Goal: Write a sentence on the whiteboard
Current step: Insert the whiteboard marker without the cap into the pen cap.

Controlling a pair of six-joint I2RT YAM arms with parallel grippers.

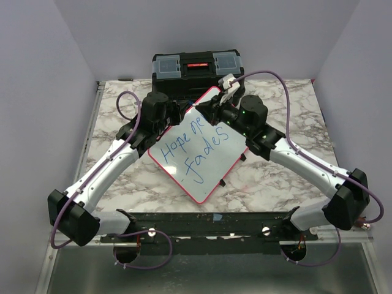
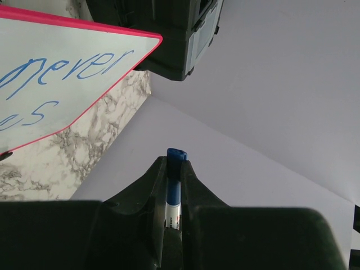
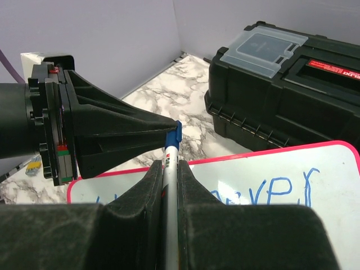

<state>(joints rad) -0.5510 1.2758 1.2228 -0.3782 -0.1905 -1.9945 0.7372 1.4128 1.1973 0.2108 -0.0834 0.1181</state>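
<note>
Whiteboard [image 1: 205, 153] sits cornerwise at the middle of the tabletop [image 1: 288, 104], blue writing across it, its far corner near the toolbox [image 1: 196, 64] at the far edge. Over that corner we see the right gripper [image 3: 169, 169] clamp the marker [image 3: 170, 160] along its barrel, while the left gripper [image 2: 173, 164] pinches its blue end

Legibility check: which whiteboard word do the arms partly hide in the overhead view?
"never", second on the upper line: only its start shows. "Hope" and "fades" read whole.
</note>
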